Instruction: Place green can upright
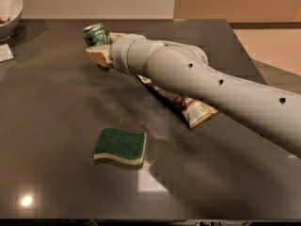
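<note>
The green can (96, 35) is small, with a light-and-dark pattern and a silver top. It sits tilted at the tip of my arm, above the dark table (56, 107) at its back left. My gripper (102, 51) is shut on the green can, with one tan finger (98, 55) showing below the can and the other behind it. The lower part of the can is hidden by the gripper. The white arm reaches in from the right.
A green-topped yellow sponge (120, 146) lies flat at the front middle. A snack packet (186, 106) lies under the arm. A white bowl (8, 8) stands at the back left corner, with a white card (5, 53) beside it.
</note>
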Controlling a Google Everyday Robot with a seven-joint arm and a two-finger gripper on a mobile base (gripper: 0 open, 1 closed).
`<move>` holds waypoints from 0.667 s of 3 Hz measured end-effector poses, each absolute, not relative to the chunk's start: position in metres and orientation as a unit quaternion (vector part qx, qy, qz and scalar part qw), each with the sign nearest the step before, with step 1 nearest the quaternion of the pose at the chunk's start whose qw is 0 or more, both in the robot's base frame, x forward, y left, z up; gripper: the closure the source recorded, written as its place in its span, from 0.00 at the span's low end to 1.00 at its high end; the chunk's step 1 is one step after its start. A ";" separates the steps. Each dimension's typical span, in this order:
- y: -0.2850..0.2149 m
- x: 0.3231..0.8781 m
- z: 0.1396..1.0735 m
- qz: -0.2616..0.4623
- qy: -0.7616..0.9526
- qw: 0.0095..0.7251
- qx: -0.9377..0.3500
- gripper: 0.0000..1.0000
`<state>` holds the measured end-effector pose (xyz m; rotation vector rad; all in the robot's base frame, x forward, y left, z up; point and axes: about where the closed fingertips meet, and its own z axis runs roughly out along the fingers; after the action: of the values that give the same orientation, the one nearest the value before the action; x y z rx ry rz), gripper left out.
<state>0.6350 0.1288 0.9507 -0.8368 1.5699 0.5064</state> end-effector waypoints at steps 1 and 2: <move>0.150 0.619 0.961 0.225 0.651 0.613 -0.387 1.00; 0.151 0.616 0.959 0.229 0.647 0.617 -0.385 1.00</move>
<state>0.6163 0.1513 0.9590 -0.8860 1.4909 0.5278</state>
